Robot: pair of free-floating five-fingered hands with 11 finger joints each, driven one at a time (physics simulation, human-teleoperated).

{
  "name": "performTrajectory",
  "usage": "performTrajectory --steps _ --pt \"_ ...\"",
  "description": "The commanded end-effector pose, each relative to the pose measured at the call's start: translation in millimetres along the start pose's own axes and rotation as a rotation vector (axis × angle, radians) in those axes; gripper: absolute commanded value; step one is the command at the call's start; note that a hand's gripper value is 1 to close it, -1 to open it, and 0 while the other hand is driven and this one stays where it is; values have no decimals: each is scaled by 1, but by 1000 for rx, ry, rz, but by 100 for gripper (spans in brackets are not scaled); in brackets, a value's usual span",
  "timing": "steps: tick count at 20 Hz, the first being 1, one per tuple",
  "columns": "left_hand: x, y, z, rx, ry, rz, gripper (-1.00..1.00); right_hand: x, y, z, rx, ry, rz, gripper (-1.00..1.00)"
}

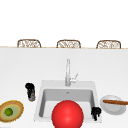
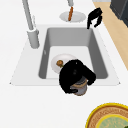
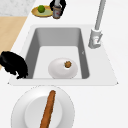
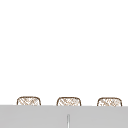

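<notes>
Sink (image 1: 40, 100) centre; tap (image 1: 67, 72) behind it. Plate (image 3: 62, 68) with a morsel in the basin. Jar (image 1: 31, 95) just left, bowl (image 1: 11, 110) further left. Dish (image 1: 113, 105) with stick (image 1: 115, 102) right.

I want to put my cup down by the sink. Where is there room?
Bare counter lies behind the faucet, up to the chairs. The sink floor is free toward its left end; a white plate fills the right end. It is crowded left, where the left robot hand grips a jar beside the yellow plate, and right, around the right robot hand and the stick's plate.
</notes>
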Motion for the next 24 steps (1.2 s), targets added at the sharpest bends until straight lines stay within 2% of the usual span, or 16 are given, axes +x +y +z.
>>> performTrajectory --steps 1,2,4,7,10,12,19,24 --pt "12 8 -26 -26 32 -38 100 0 0 0 0 0 0 0" --pt "15 8 -32 -19 34 -40 100 0 0 0 0 0 0 0" --pt "16 9 -47 -23 33 -51 100 0 0 0 0 0 0 0" --pt "11 5 -71 -19 33 -25 100 0 0 0 0 0 0 0" --pt "10 4 -94 -14 30 -22 100 0 0 0 0 0 0 0" --pt "8 2 -109 2 29 -13 100 0 0 0 0 0 0 0" --pt "2 -4 -161 14 36 -29 100 0 0 0 0 0 0 0" --pt "-13 -16 -196 17 38 -19 100 0 0 0 0 0 0 0"
